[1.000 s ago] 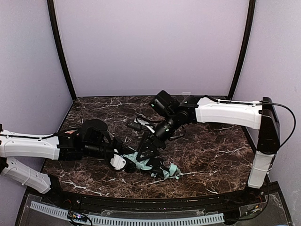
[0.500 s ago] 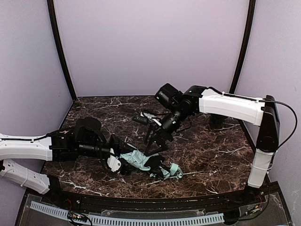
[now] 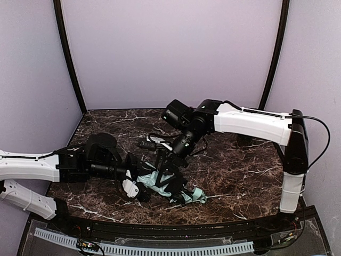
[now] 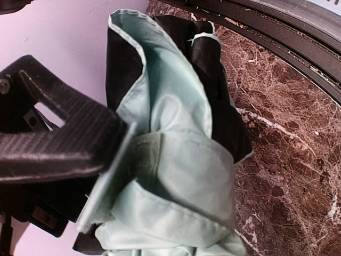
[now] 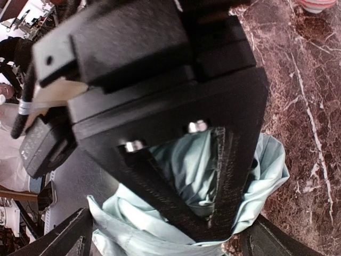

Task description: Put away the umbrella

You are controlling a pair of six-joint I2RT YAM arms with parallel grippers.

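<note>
Umbrella (image 3: 160, 181) is held up as a loose bundle above the dark marble table (image 3: 240, 176), near the front edge and a little left of the middle; its pale mint fabric is crumpled, and black lining shows in several folds; a small mint part sticks out at the right end of the bundle.

Left gripper (image 3: 134, 184) reaches in low from the left side and pinches the left end of the umbrella; in the left wrist view the umbrella (image 4: 176, 176) fills most of the picture, and a black ribbed finger (image 4: 58, 144) presses on the edge of the fabric, where a dull green strip (image 4: 152, 154) crosses the cloth; the second finger is mostly hidden under the fabric, so the grip is seen clearly from one side only; the table (image 4: 287, 133) shows at the right.

Right gripper (image 3: 168, 172) comes down from behind, steeply tilted, over the middle of the bundle; its jaws are spread wide; in the right wrist view the V-shaped frame of one finger is seen, and the mint fabric of the umbrella (image 5: 189, 170) shows through its opening; I cannot tell if these fingers touch the cloth.

The two grippers are near each other, the right one just beside the left, on its right; plain lilac walls (image 3: 170, 53) stand around the table on three sides.
</note>
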